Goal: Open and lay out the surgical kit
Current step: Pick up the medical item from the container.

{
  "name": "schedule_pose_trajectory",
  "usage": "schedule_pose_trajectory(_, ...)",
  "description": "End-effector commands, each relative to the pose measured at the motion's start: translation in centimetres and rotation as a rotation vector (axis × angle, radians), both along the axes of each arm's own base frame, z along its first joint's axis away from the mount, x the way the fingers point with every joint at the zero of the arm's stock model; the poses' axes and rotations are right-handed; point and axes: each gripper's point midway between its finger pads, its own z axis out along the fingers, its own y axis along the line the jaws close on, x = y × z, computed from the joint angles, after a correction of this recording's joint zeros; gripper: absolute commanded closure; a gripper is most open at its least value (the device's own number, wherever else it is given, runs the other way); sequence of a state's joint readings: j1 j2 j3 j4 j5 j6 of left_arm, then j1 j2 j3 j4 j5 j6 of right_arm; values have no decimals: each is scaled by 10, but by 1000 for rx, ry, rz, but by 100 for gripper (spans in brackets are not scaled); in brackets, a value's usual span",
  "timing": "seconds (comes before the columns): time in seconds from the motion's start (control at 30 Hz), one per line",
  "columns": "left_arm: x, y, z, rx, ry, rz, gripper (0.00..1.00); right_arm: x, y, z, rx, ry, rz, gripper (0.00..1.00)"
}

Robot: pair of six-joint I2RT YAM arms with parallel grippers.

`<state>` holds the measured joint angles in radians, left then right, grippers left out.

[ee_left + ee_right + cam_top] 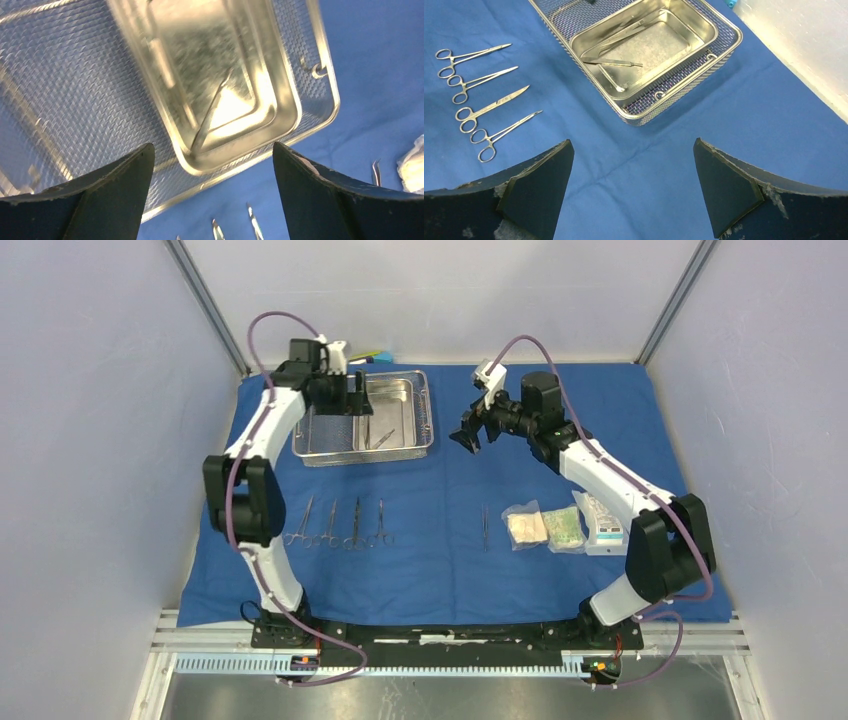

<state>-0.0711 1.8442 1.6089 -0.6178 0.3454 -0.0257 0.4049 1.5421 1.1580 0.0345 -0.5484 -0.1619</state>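
A large blue cloth wrap [450, 570] covers the desk. At its far left, a rectangular wire-mesh steel tray [320, 440] holds a smaller steel pan [400, 410], with the left pincer [358, 405] above them. Nearer lie four slim metal scissors-like instruments [340, 528] in a row, thin tweezers [485, 528] and three small clear packets [560, 527].

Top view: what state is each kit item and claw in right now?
Blue wrap, spread flat.
Mesh tray, on wrap, holding pan.
Steel pan, loose tools inside.
Four ring-handled instruments, laid in a row.
Tweezers, laid out alone.
Three packets, side by side.
Left claw, open, over tray.
Right claw, open, empty.
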Motion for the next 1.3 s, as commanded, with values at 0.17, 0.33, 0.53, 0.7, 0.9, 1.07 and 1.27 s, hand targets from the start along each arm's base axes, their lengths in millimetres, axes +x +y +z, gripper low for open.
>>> schedule_pose_trajectory(0.17,59,-55,-43,138,55,-31,22,5,4,-9,-47,5,22,2)
schedule_pose_trajectory(0.33,79,-52,-70,218,111,4,25,2,0,-24,-95,22,37,2)
schedule_pose_trajectory(0.53,80,-38,-93,304,159,23,24,-1,-2,-31,-125,30,55,2)
schedule_pose_trajectory(0.7,68,-31,-104,330,211,21,23,-1,-1,-33,-129,37,69,2)
schedule_pose_trajectory(0.9,53,-21,-120,366,276,22,21,-5,-2,-37,-135,42,78,2)
schedule_pose_trajectory(1.07,41,-12,-130,367,328,29,21,-8,-3,-34,-138,34,82,2)
schedule_pose_trajectory(1.27,27,-14,-139,335,375,5,20,-9,-3,-37,-137,40,88,2)
